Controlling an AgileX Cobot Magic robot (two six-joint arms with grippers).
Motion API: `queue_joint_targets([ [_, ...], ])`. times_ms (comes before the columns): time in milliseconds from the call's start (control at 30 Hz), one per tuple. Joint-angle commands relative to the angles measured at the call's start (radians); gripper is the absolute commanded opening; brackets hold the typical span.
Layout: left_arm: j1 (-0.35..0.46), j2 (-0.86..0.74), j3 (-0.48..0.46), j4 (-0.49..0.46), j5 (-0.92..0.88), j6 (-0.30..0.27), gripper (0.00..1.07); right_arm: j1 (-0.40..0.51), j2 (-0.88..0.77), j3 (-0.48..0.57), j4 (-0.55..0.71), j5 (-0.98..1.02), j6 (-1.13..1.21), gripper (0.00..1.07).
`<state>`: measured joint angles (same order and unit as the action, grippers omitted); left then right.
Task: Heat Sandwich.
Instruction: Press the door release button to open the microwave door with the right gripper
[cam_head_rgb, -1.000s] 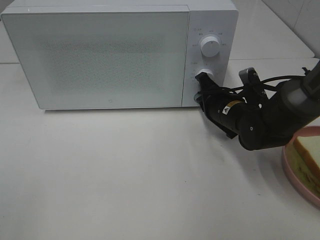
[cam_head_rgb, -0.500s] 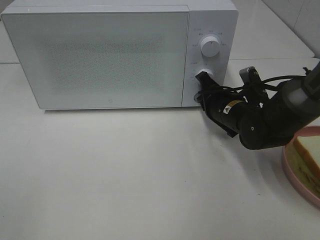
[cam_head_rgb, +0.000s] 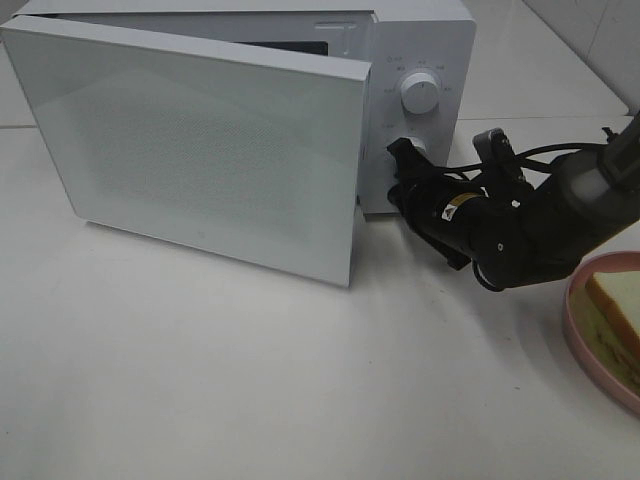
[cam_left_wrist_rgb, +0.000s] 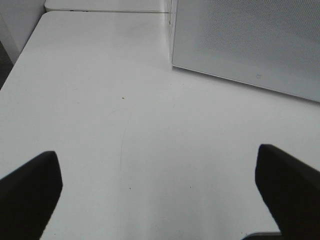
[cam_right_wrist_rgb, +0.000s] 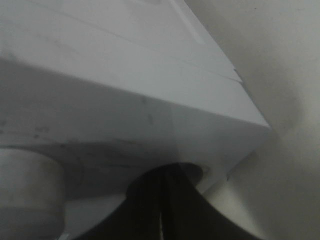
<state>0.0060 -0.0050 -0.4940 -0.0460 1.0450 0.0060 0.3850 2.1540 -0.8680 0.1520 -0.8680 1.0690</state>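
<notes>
near edge, right: round pink plate (cam_head_rgb: 588, 345) on the white table (cam_head_rgb: 250, 400), cut off by the frame, carrying the sandwich (cam_head_rgb: 615, 305), of which a pale slice with a tan crust shows; plate and sandwich lie well apart from the oven, beyond the right arm's elbow. left gripper (cam_left_wrist_rgb: 156, 157), seen only from its wrist camera: dark fingers (cam_left_wrist_rgb: 30, 190) spread wide apart over bare table, holding nothing, with the oven door ahead. middle: right gripper (cam_head_rgb: 402, 158), fingers pressed together on nothing, tips at the lower part of the control panel just beside the lower knob (cam_head_rgb: 416, 147); whether they touch the panel cannot be told. far: white microwave (cam_head_rgb: 425, 40), its door (cam_head_rgb: 200, 150) ajar, hinged at the left, free edge standing out near the right gripper; upper knob (cam_head_rgb: 420, 93) above.
</notes>
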Motion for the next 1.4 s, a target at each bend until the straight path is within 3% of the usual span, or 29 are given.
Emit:
queue_joint_targets([
  [33, 0.001, -0.020, 0.002, 0.000, -0.009, -0.006, 0.98, -0.047, -0.016, -0.100, 0.076, -0.221, 0.039, 0.00],
  [1200, 0.001, -0.020, 0.002, 0.000, -0.009, 0.000, 0.98, -0.047, -0.016, -0.100, 0.072, -0.217, 0.032, 0.00],
  [1400, 0.001, -0.020, 0.002, 0.000, -0.009, 0.000, 0.98, -0.044, -0.035, -0.046, 0.039, -0.218, 0.011, 0.00],
])
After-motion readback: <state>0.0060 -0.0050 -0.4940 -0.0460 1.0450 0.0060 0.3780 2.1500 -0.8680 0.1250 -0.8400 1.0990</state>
